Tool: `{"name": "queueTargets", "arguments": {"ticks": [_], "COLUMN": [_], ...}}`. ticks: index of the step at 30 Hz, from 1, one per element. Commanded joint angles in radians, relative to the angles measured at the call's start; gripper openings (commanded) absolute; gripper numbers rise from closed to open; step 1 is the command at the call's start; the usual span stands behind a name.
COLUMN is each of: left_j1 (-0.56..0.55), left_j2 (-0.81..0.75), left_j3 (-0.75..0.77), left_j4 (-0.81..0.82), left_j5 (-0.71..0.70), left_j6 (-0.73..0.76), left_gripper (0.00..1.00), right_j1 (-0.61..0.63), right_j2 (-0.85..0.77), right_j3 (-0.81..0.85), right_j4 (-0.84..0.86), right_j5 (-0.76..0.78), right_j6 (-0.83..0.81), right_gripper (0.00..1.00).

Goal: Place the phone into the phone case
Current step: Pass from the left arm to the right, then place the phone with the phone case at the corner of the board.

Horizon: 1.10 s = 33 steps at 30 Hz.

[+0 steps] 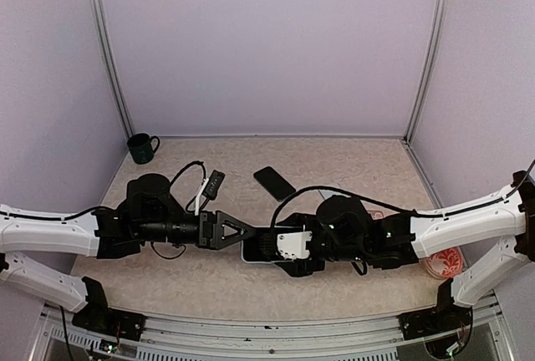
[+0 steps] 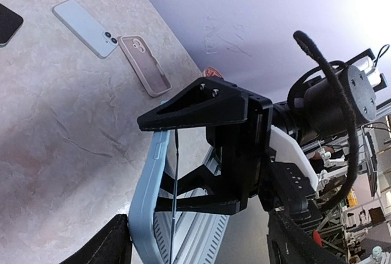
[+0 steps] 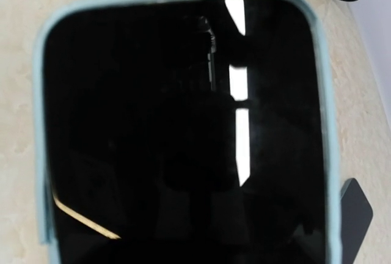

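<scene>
Two grippers meet over the middle of the beige marbled tabletop [image 1: 334, 169], at the black-screened phone [image 3: 183, 129], which already sits inside the light-blue phone case [image 3: 324, 123], screen up. Left gripper [image 1: 247, 232]: fingers [image 2: 107, 245] spread wide, holding nothing. Right gripper [image 2: 149, 165]: jaws wide at the cased phone; I can't tell if they pinch it.

Table [image 1: 351, 169] was beige with faint brown marbling. Walls [image 1: 267, 43] were plain pale lilac. Mug [image 1: 142, 148] was dark green. Phone [image 3: 183, 129] showed glossy black screen with white reflected streaks; case [image 3: 40, 142] round it was pale blue. Second phone [image 2: 85, 29] had light blue back. Second case [image 2: 145, 65] was taupe. Third phone [image 1: 274, 182] was black. Dish [image 1: 443, 262] was red. Arms [image 1: 42, 231] were white with black joints.
</scene>
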Motion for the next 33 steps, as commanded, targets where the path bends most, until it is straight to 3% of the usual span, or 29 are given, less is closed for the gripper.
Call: {"name": "queueTargets", "arguments": {"ticks": [1, 12, 22, 33], "left_j1": [0.021, 0.105, 0.108, 0.107], "left_j2": [-0.060, -0.266, -0.364, -0.488], "left_j3": [-0.003, -0.117, -0.200, -0.264], "left_j4": [-0.012, -0.110, -0.125, -0.166], "left_j5": [-0.036, -0.103, -0.106, -0.129], "left_j6": [0.020, 0.019, 0.003, -0.018], "left_gripper": [0.77, 0.81, 0.81, 0.85], "right_j1": [-0.014, -0.409, -0.786, -1.002], "right_j2": [-0.031, 0.000, 0.252, 0.557], "right_j3": [0.021, 0.141, 0.355, 0.587], "right_j4": [0.017, -0.037, -0.029, -0.056], "right_j5": [0.042, -0.053, -0.159, -0.286], "right_j6": [0.048, 0.228, 0.338, 0.359], "right_gripper": [0.74, 0.74, 0.73, 0.73]}}
